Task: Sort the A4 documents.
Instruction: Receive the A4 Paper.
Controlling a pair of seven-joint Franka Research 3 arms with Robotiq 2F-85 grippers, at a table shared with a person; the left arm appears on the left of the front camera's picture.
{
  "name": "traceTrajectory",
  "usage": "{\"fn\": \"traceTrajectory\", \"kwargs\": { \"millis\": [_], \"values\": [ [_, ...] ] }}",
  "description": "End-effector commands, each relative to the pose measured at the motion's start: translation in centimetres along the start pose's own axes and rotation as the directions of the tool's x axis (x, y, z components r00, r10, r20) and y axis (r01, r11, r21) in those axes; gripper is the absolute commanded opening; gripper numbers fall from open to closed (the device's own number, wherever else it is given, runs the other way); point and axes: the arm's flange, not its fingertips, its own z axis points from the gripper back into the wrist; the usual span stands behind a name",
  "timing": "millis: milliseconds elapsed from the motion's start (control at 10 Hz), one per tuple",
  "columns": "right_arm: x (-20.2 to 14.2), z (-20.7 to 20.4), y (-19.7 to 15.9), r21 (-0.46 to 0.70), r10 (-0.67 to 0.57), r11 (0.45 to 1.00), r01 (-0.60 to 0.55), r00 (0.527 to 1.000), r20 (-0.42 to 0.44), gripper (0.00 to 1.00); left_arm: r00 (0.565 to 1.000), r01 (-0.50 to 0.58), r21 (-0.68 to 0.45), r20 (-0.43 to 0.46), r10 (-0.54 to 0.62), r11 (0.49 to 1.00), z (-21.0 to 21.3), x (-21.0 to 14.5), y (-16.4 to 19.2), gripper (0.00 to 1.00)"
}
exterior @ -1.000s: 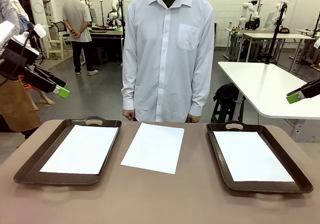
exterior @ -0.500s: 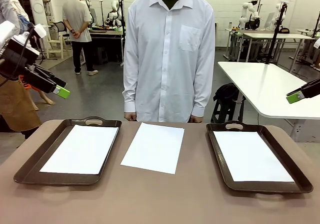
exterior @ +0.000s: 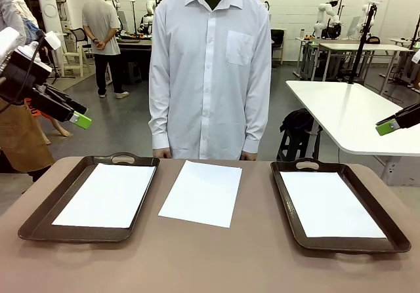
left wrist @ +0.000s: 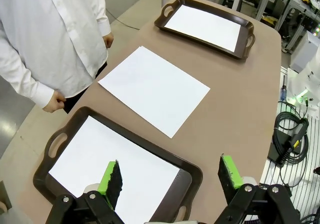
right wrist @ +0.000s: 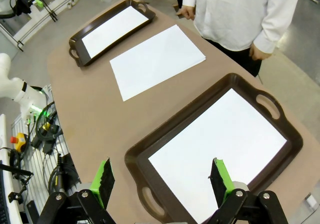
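**Figure: sorting station, middle sheet still unsorted.** Three A4 documents [exterior: 105, 195] lie flat. One sits inside the left tray [exterior: 39, 224] and one inside the right tray [exterior: 283, 198]. The middle sheet [exterior: 201, 193] rests bare on the tabletop [exterior: 197, 260] between the trays, slightly skewed and touching neither.

Compared with the frames from a moment earlier, no sheet, tray or claw has shifted. Only the person [exterior: 210, 70] at the far edge has stepped a little toward the robot's left, with arms hanging and hands clear of the paper. The likely reading is that sorting of the middle sheet has not begun and nothing blocks access to it. All three sheets look blank, so its destination tray cannot be judged.

The left claw [exterior: 80, 119] hangs well above the left tray. Its wrist view shows the claw [left wrist: 170, 174] with jaws spread wide, empty and touching nothing. The right claw [exterior: 387, 127] is raised at the robot's right side. Its wrist view looks down on the right tray and shows the claw [right wrist: 162, 176] equally released, grasping nothing.
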Motion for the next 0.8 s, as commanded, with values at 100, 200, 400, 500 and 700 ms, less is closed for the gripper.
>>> {"fn": "traceTrajectory", "kwargs": {
  "millis": [100, 200, 400, 500, 700],
  "values": [
    [0.01, -0.15, 0.03, -0.001, 0.001, 1.0, -0.001, 1.0, -0.001, 1.0, 1.0, 0.002, -0.01, 0.012, -0.002, 1.0, -0.05, -0.07, 0.15, 1.0],
    [0.01, -0.15, 0.03, -0.001, 0.001, 1.0, -0.001, 1.0, -0.001, 1.0, 1.0, 0.002, -0.01, 0.012, -0.002, 1.0, -0.05, -0.07, 0.15, 1.0],
    [0.01, -0.15, 0.03, -0.001, 0.001, 1.0, -0.001, 1.0, -0.001, 1.0, 1.0, 0.002, -0.01, 0.012, -0.002, 1.0, -0.05, -0.07, 0.15, 1.0],
    [0.01, -0.15, 0.03, -0.001, 0.001, 1.0, -0.001, 1.0, -0.001, 1.0, 1.0, 0.002, -0.01, 0.012, -0.002, 1.0, -0.05, -0.07, 0.15, 1.0],
    [0.01, -0.15, 0.03, -0.001, 0.001, 1.0, -0.001, 1.0, -0.001, 1.0, 1.0, 0.002, -0.01, 0.012, -0.002, 1.0, -0.05, -0.07, 0.15, 1.0]
  ]
}}
